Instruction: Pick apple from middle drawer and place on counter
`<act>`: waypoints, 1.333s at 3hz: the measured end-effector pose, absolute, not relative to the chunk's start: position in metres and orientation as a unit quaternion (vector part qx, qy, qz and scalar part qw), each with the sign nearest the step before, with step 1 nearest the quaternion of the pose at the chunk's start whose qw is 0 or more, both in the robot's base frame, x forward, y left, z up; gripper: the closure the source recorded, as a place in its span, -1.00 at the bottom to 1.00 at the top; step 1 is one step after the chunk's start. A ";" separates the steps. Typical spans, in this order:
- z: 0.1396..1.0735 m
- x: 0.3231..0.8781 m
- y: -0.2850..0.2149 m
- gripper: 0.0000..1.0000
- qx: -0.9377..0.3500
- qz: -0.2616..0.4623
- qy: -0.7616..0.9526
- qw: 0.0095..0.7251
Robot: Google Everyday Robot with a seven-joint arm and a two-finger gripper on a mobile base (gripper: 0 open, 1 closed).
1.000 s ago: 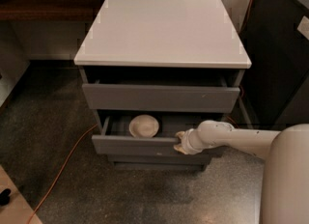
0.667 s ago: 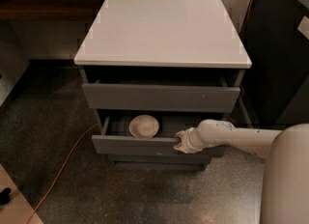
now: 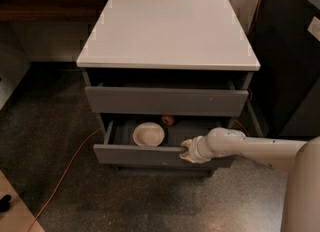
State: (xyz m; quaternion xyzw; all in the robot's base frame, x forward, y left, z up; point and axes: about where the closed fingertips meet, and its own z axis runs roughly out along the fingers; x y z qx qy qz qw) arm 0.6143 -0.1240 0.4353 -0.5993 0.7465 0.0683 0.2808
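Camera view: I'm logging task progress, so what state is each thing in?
Middle drawer, pulled open.
Apple, lying at the drawer's back, ungrasped.
Bowl, upright inside the drawer.
Counter, no apple on it.
Gripper, at the open drawer's front edge.
Top drawer, partly open.

The arm [image 3: 255,148] is a smooth cream-white tube that swells into a bulbous wrist joint and widens into a broad pale shell at 4 o'clock. Its tool [image 3: 189,152], cream tinged yellowish, sits at the middle drawer [image 3: 140,154] front edge, around 5 o'clock.
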 end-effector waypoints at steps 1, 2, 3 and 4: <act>0.448 0.605 -0.123 0.77 -0.597 0.068 0.742 0.298; 0.460 0.601 -0.123 0.30 -0.595 0.064 0.738 0.313; 0.478 0.601 -0.126 -0.17 -0.593 0.053 0.731 0.334; 0.508 0.609 -0.129 -0.79 -0.593 0.034 0.717 0.365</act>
